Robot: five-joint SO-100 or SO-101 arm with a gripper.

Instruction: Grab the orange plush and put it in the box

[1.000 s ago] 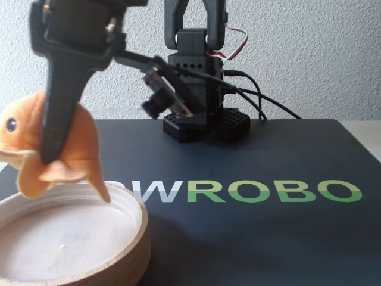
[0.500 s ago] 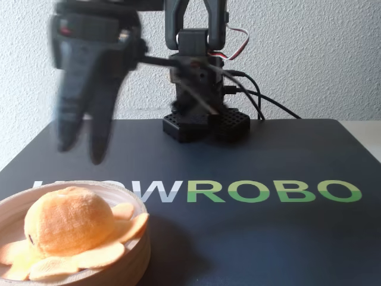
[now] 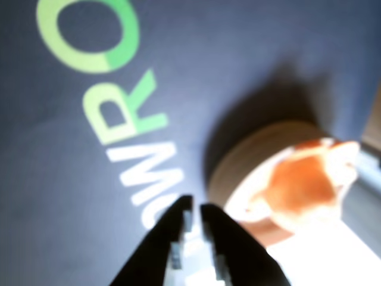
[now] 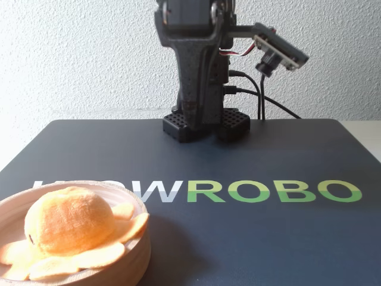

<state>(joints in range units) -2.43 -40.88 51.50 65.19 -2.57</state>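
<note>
The orange plush (image 4: 68, 221), a fuzzy octopus with pale flat tentacles, lies inside the round box (image 4: 138, 253) at the bottom left of the fixed view. In the wrist view the plush (image 3: 303, 182) sits in the box (image 3: 235, 164) to the right of my gripper (image 3: 196, 210). The gripper's black jaws stand together with only a thin slit between them and hold nothing. It hovers above the mat, apart from the box. In the fixed view the arm (image 4: 196, 65) is folded back over its base at the far edge.
A dark mat (image 4: 268, 238) with white and green lettering (image 4: 274, 190) covers the table. The arm's base (image 4: 205, 126) and cables (image 4: 262, 101) sit at the back, in front of a white wall. The wrist camera (image 4: 278, 52) sticks out to the right.
</note>
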